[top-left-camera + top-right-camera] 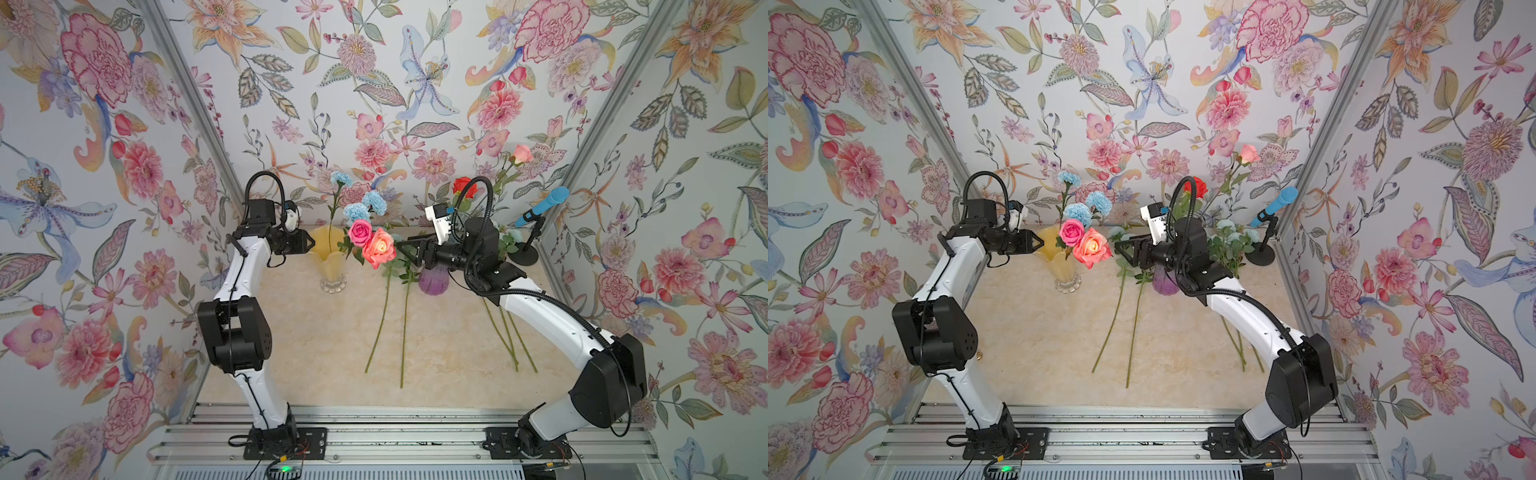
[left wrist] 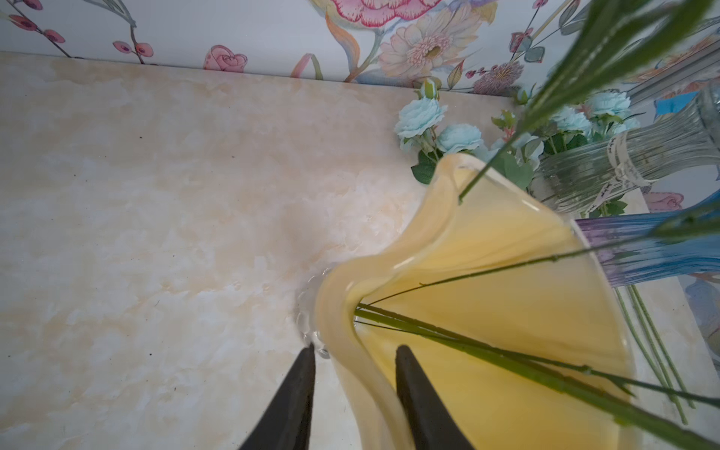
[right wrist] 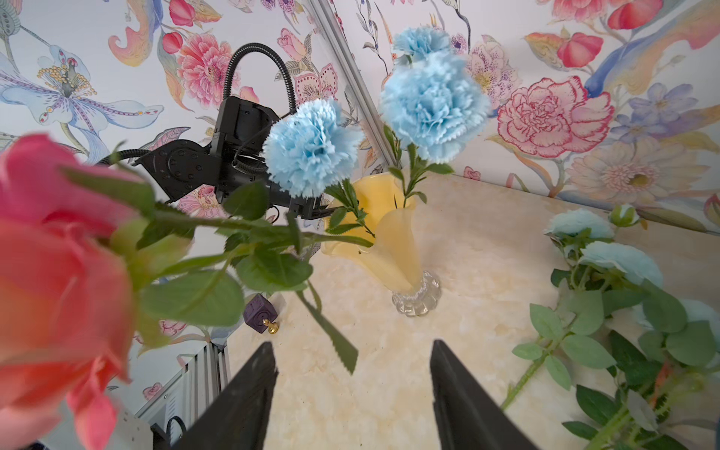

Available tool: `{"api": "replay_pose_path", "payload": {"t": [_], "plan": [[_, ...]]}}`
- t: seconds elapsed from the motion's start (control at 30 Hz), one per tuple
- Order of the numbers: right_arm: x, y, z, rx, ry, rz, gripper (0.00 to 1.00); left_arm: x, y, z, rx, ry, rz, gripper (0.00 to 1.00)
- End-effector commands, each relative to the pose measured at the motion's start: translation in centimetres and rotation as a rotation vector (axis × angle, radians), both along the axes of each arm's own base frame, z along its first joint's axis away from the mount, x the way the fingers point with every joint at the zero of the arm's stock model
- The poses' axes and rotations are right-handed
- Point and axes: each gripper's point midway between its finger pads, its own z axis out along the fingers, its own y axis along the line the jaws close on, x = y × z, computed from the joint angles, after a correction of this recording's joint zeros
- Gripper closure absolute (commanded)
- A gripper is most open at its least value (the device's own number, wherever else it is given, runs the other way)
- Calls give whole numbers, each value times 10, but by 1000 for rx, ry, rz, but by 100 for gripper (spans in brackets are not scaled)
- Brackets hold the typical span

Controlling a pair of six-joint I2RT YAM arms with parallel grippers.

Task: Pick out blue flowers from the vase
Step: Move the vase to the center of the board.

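Observation:
The yellow fluted vase [image 1: 328, 253] [image 3: 389, 241] holds three sky-blue carnations, the blue flowers [image 1: 356, 211] [image 3: 311, 148], plus a pink rose [image 1: 360, 232] and an orange rose [image 1: 379, 248]. My left gripper [image 1: 311, 242] [image 2: 356, 347] is at the vase's left side. Its jaws stand apart astride the rim [image 2: 506, 292], one finger outside and one inside, beside the green stems [image 2: 467, 343]. My right gripper [image 1: 405, 249] [image 3: 353, 343] hovers open and empty right of the roses. Pale aqua sprays [image 2: 420, 115] [image 3: 619, 261] lie on the table.
Long stems [image 1: 384, 324] [image 1: 505, 332] lie across the table's middle and right. A purple vase [image 1: 433, 280] stands under my right wrist, with a red rose [image 1: 464, 185] and a pink rose [image 1: 521, 153] behind. A blue microphone [image 1: 542, 205] stands back right. A clear ribbed vase [image 2: 623, 163] is nearby.

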Motion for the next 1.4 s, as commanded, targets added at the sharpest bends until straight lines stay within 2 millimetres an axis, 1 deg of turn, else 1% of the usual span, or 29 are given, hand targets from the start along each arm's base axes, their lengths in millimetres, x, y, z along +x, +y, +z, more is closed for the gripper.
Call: {"api": "replay_pose_path", "payload": {"t": [0.0, 0.07, 0.1, 0.23, 0.3, 0.33, 0.5, 0.8, 0.93, 1.07, 1.3, 1.37], "plan": [[-3, -2, 11, 29, -22, 9, 36, -2, 3, -15, 42, 60, 14, 52], [-3, -2, 11, 30, -21, 9, 36, 1, 4, -13, 49, 56, 19, 51], [-3, -2, 11, 29, -22, 10, 36, 1, 5, -15, 49, 61, 19, 52], [-3, -3, 12, 30, -23, 8, 36, -5, 0, -17, 55, 81, -3, 76], [-3, -3, 11, 31, -22, 8, 36, -11, -2, -19, 61, 94, -11, 93], [-3, -3, 11, 30, -20, 9, 36, -15, -2, -20, 64, 102, -15, 100], [-6, -4, 13, 33, -22, 13, 36, -30, -7, -20, 49, 140, -45, 100], [-7, -7, 13, 35, -12, 18, 36, -56, -29, 0, -59, 150, -115, 100], [-7, -11, 13, 38, -7, 23, 36, -67, -46, 7, -106, 151, -162, 100], [-7, -17, 14, 47, -8, 15, 36, -80, -62, 2, -107, 178, -205, 100], [-8, -25, 16, 65, -5, 12, 35, -114, -93, -18, -110, 209, -280, 100], [-9, -26, 18, 64, -7, 10, 36, -118, -96, -23, -111, 208, -288, 100]]}}
